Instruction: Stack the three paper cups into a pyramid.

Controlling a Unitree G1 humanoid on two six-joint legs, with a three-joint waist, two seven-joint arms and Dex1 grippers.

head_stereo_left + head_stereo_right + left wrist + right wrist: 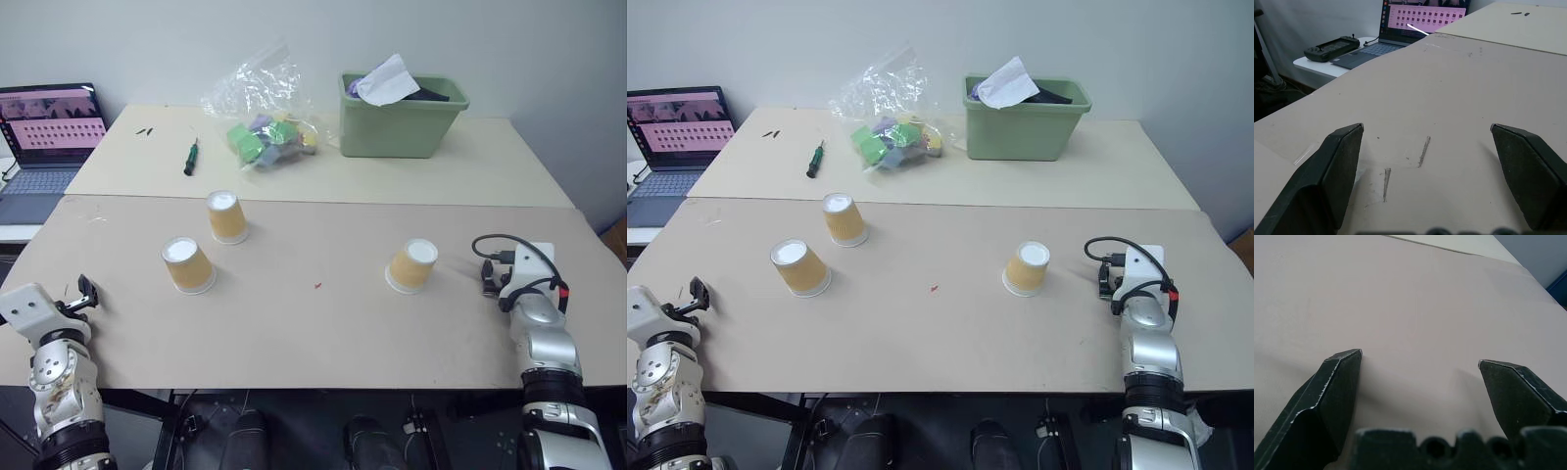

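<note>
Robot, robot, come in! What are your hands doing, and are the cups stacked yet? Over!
Left hand open, empty. Right hand open, empty. Three paper cups upside down, apart, none stacked. Nothing between hands and cups.

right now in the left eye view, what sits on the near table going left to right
left tool → cup → cup → cup → right tool

Pale plain wall point(549, 39) behind two beige tables point(323, 313) pushed together; left of these tables, a lower white side table point(1327, 66); even, soft light.
</note>
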